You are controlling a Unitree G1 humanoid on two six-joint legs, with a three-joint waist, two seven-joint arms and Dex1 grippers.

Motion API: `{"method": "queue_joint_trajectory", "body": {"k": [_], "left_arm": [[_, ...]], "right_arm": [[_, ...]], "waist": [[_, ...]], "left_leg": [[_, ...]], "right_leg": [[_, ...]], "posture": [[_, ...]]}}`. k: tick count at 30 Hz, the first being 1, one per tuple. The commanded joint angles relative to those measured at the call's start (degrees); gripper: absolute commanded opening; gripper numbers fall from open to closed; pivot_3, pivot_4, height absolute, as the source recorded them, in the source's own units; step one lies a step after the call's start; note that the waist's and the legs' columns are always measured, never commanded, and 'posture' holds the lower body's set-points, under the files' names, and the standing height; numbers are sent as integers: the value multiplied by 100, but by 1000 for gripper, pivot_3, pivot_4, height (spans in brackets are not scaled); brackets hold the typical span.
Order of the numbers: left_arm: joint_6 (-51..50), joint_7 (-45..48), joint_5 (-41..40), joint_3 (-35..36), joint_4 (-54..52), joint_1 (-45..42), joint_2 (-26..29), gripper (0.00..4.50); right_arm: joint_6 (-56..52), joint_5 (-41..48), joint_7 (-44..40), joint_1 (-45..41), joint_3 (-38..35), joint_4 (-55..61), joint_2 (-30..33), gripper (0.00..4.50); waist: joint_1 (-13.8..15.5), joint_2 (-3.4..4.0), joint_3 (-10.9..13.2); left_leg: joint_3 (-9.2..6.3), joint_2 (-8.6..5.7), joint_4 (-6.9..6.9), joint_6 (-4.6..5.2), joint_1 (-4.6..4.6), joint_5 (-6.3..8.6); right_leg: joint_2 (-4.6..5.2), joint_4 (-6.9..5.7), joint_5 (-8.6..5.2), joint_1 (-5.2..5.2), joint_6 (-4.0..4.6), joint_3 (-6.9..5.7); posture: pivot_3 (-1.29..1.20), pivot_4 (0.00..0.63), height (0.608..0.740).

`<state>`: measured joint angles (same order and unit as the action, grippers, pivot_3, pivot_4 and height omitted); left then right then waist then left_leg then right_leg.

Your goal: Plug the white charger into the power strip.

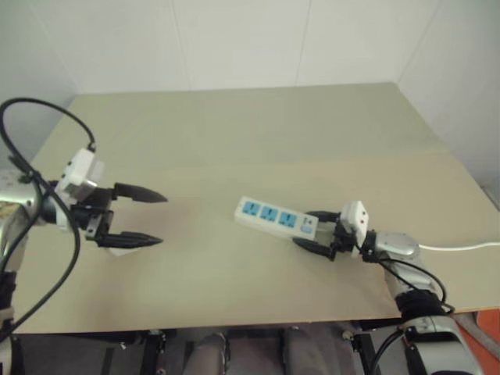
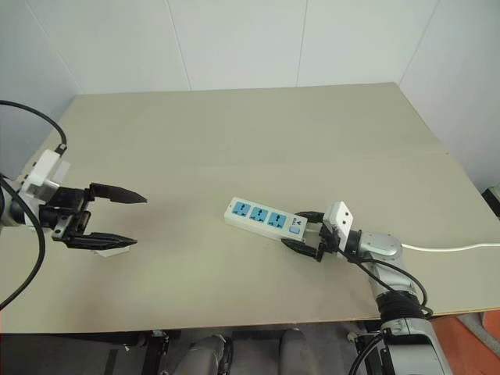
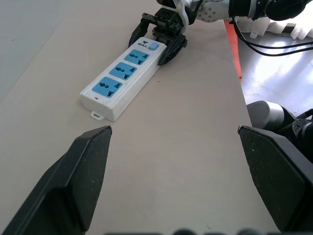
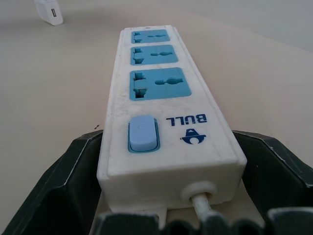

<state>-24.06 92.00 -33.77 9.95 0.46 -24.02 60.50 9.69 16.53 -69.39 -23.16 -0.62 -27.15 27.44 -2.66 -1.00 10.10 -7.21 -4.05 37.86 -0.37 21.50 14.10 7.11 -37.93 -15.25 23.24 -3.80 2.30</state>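
1. Power strip [image 1: 276, 219]: long white plastic bar lying flat on the beige tabletop [image 1: 258, 141]. Three blue socket faces in a row, then a small pale blue rocker switch and a blue printed logo at the cord end. The casing is slightly scuffed.
2. Thin white cord [image 1: 461, 248] leaves the strip's switch end and runs off over the table's right edge.
3. Right gripper [image 1: 322, 231]: black fingers sit on either side of the strip's switch end, clamping its two long sides.
4. White charger [image 4: 49, 11]: small rounded white block lying on the table, well apart from the strip, beyond its far end, just beside the left gripper.
5. Left gripper [image 1: 141, 218]: fingers spread wide, nothing between them, pointing toward the strip's far end.
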Motion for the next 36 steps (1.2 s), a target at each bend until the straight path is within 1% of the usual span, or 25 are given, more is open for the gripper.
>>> {"method": "queue_joint_trajectory", "body": {"k": [1,11,14,15,16,20,24,28,33,36], "left_arm": [[51,48,-24,42,-19,-108,118,4500],[27,49,-41,-15,15,-183,159,4500],[11,49,-41,-36,19,-208,153,4500],[8,49,-40,-44,20,-214,152,4500],[3,49,-41,-48,14,-214,152,4500],[-11,49,-39,-59,14,-176,218,4500],[156,50,24,-129,298,38,650,4500],[528,50,102,-349,948,228,1223,4500],[888,50,-131,-762,1293,220,1829,4500],[1275,50,-33,-1189,1503,84,2194,4500]], "right_arm": [[44,21,-21,65,23,72,-26,4467],[124,-71,1,-53,93,-109,-161,4467],[212,-112,-25,-118,109,-205,-192,3899],[238,-126,-28,-137,114,-235,-201,3603],[266,-138,-35,-155,120,-262,-208,3413],[354,-170,-106,-239,138,-357,-230,3416],[359,-189,-155,-259,204,-211,-259,3416],[228,-35,-490,-199,372,268,-242,3416],[101,40,-887,-248,590,480,-230,3416],[73,-1,-1166,-255,797,541,-236,3416]], "waist": [[-1,0,0],[-33,-1,-1],[-55,-4,-2],[-65,-4,-2],[-75,-4,-2],[-119,-7,-4],[-153,-7,-4],[-150,-5,-3],[-123,-15,3],[-121,-15,4]], "left_leg": [[0,0,0,0,0,0],[-1,3,0,0,-6,0],[0,3,0,0,-10,0],[0,3,0,0,-12,0],[-1,4,0,0,-14,0],[-1,5,0,0,-17,0],[-2,10,-1,-1,-19,1],[1,13,-6,-1,-24,3],[1,14,-6,-2,-19,6],[2,16,-6,-2,-19,7]], "right_leg": [[0,0,0,0,0,0],[-4,-3,0,-1,0,4],[-4,-3,0,-4,0,5],[-4,-4,0,-6,0,6],[-4,-4,0,-8,0,6],[-5,-5,0,-10,0,7],[-11,-7,0,-6,1,14],[-16,-8,0,-2,1,20],[-17,-4,0,-1,0,18],[-18,-5,0,-1,0,17]], "posture": [[0,150,740],[0,150,740],[0,150,740],[0,150,740],[0,150,740],[0,150,740],[0,150,740],[0,150,740],[0,150,740],[0,150,740]]}}
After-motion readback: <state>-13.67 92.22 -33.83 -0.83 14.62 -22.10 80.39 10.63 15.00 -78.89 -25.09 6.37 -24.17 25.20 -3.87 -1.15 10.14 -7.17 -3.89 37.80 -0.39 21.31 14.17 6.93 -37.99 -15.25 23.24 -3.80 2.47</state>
